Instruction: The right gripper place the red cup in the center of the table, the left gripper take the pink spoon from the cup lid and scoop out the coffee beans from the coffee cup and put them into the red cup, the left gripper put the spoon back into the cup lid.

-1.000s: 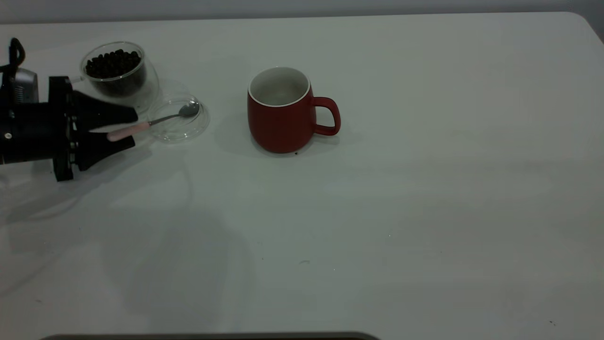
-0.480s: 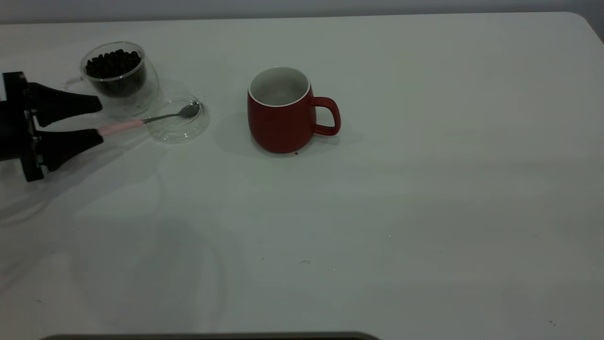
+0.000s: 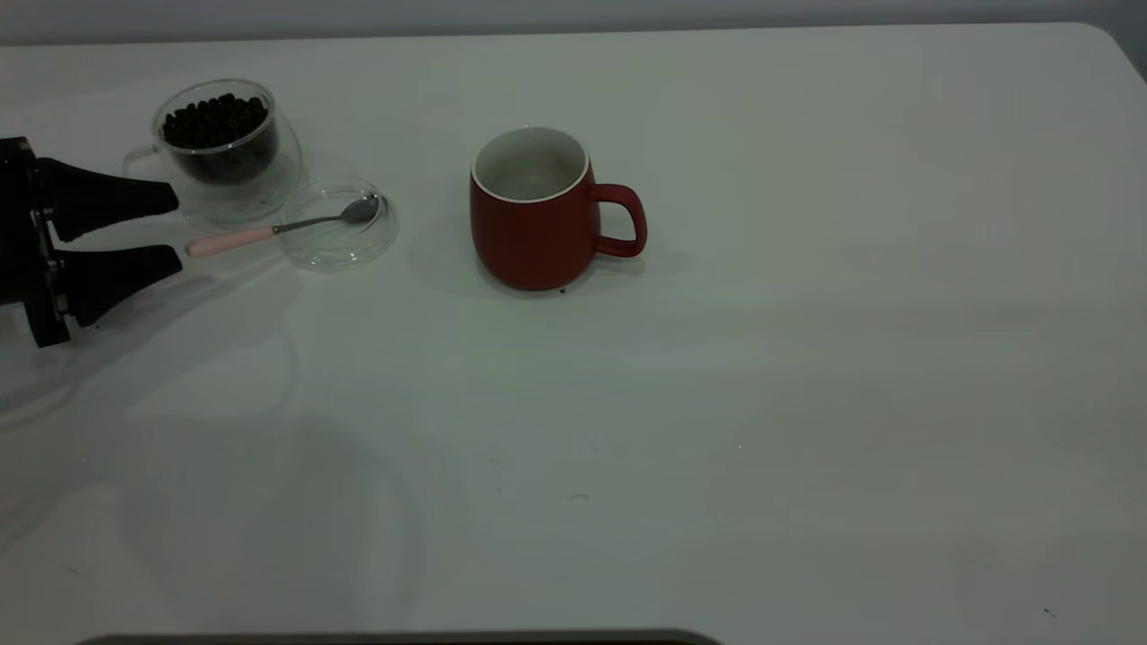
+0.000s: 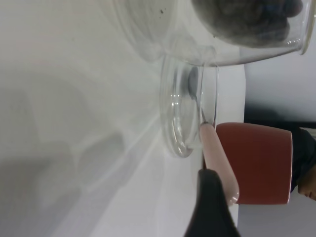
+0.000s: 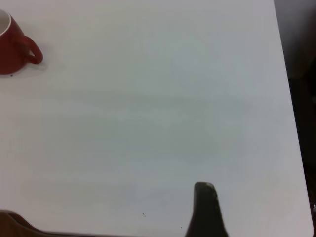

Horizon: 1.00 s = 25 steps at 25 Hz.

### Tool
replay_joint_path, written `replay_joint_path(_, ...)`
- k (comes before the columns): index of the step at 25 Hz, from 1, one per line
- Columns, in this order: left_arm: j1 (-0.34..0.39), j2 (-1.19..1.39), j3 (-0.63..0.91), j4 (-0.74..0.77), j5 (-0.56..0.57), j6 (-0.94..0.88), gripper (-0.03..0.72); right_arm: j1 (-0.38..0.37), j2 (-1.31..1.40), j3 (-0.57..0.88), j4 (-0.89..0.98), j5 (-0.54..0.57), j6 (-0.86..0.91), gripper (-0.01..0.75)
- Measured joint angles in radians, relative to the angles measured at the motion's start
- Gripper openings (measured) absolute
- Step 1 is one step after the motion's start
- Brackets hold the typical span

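The left gripper (image 3: 175,230) has been drawn back left, open and empty, leaving the spoon (image 3: 269,233) on the lid (image 3: 376,246); parking is next.

Lab-style robot bench: bare white table (image 3: 806,358), plain wall (image 3: 573,13)

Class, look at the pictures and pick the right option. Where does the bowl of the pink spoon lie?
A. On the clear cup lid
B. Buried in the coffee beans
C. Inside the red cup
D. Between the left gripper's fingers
A: the pink spoon has its metal bowl on the cup lid, its handle sticking out toward the open left gripper, which does not touch it.
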Motion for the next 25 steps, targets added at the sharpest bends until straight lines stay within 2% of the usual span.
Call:
replay_joint_path(7, 0.068, -0.052, 0.000, 0.100, -0.023, -0.066, 0.589, 0.000, 0.000, 0.000, 0.000, 0.000, 0.000, 0.588)
replay_joint_path(12, 0.080, -0.238, 0.000, 0.226, -0.103, -0.230, 0.589, 0.000, 0.000, 0.000, 0.000, 0.000, 0.000, 0.588)
replay_joint_path(15, 0.018, -0.394, -0.001, 0.345, -0.206, -0.396, 0.589, 0.000, 0.000, 0.000, 0.000, 0.000, 0.000, 0.588)
replay_joint_path(19, -0.131, -0.610, -0.050, 0.697, -0.316, -0.714, 0.589, 0.000, 0.000, 0.000, 0.000, 0.000, 0.000, 0.588)
replay_joint_path(22, -0.250, -0.741, -0.134, 1.023, -0.308, -0.987, 0.589, 0.000, 0.000, 0.000, 0.000, 0.000, 0.000, 0.588)
replay_joint_path(25, -0.344, -0.829, -0.228, 1.319, -0.203, -1.245, 0.589, 0.000, 0.000, 0.000, 0.000, 0.000, 0.000, 0.588)
